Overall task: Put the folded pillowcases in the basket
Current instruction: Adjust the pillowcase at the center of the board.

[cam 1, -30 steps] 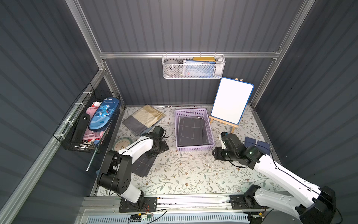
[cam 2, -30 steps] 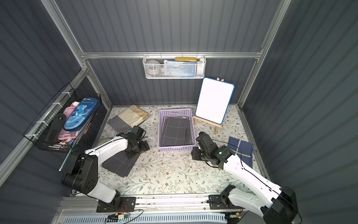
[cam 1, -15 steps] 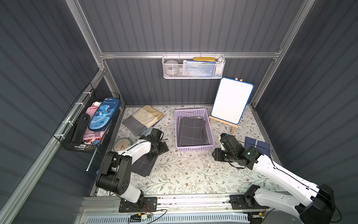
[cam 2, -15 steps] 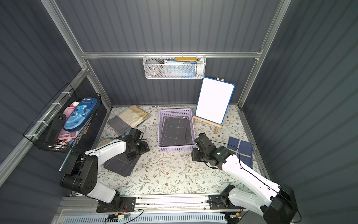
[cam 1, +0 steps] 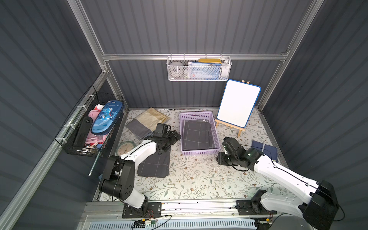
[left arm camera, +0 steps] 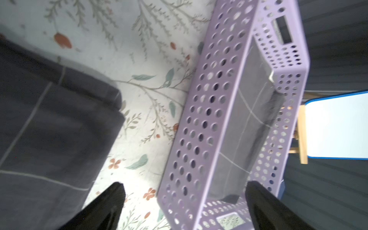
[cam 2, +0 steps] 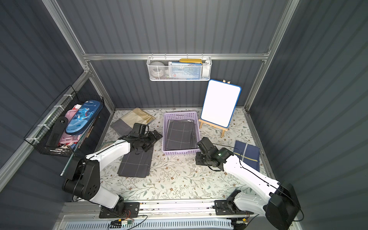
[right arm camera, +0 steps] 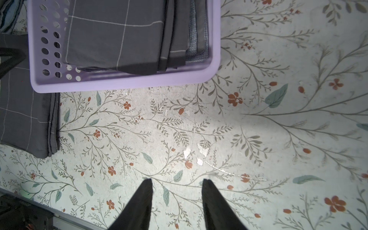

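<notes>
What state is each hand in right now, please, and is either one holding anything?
Left hand: open wide, holding nothing.
Right hand: partly open, holding nothing.

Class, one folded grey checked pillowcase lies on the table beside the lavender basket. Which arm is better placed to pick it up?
Left. The left gripper, jaws wide open, hangs beside the loose pillowcase; the right gripper is over the table on the other side of the basket.
</notes>
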